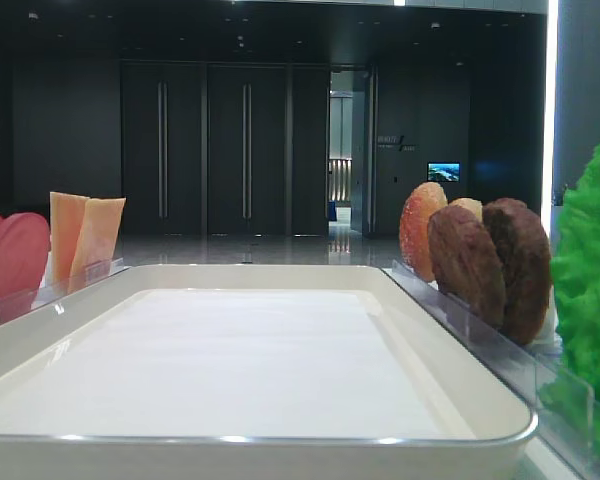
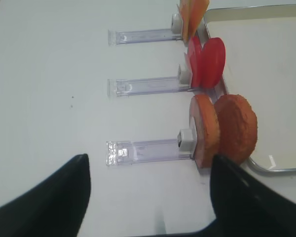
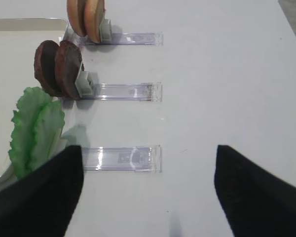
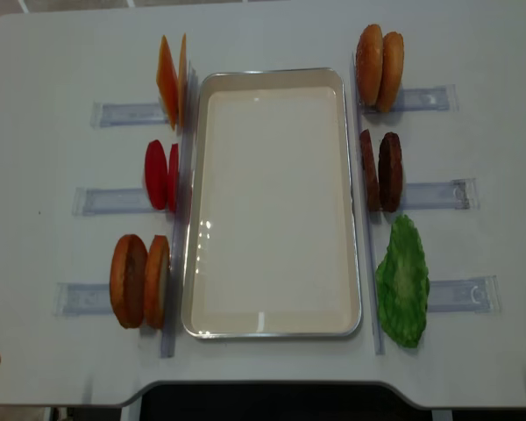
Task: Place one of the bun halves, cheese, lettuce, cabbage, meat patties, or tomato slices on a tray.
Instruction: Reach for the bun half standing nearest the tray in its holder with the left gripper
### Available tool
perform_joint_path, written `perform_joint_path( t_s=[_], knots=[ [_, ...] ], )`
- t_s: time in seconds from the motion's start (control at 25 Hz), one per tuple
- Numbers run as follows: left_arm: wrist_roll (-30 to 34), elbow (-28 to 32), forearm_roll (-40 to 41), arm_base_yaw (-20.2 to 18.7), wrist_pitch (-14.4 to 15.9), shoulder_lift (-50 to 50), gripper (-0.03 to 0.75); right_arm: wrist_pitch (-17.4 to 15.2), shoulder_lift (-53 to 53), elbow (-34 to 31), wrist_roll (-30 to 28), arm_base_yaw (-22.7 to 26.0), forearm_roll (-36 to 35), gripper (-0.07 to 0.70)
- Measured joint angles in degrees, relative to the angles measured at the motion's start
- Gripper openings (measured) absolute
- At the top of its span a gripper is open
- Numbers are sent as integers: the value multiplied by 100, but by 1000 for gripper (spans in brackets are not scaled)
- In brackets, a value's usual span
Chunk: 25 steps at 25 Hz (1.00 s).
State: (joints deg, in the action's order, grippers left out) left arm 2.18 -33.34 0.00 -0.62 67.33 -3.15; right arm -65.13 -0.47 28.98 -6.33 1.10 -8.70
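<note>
Both grippers stand spread and hold nothing: the left gripper [image 2: 148, 197], seen in its wrist view, hangs over bare table [image 2: 49, 98] beside the near bun halves [image 2: 224, 131], with tomato slices [image 2: 207, 61] and cheese [image 2: 192, 12] beyond, while the right gripper [image 3: 148, 192] in its own view hovers by the lettuce [image 3: 34, 128] and patties [image 3: 59, 69]. From overhead, only the left gripper's dark edge shows, and the white tray [image 4: 276, 329] lies bare between two rows of upright food in clear holders [image 4: 434, 197]; the low view adds only a dark hall behind the tray.
</note>
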Motion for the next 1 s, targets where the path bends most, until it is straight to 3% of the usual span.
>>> perform_joint_path(
  t_s=[0.36, 0.48, 1.0],
  knots=[
    [-118, -815, 119, 0, 429, -1744, 576, 0, 0, 0, 0, 0, 0, 524],
    [-286, -1224, 484, 0, 459, -2722, 576, 0, 0, 0, 0, 0, 0, 524],
    [-415, -2480, 621, 0, 454, -4961, 576, 0, 0, 0, 0, 0, 0, 524]
  ],
)
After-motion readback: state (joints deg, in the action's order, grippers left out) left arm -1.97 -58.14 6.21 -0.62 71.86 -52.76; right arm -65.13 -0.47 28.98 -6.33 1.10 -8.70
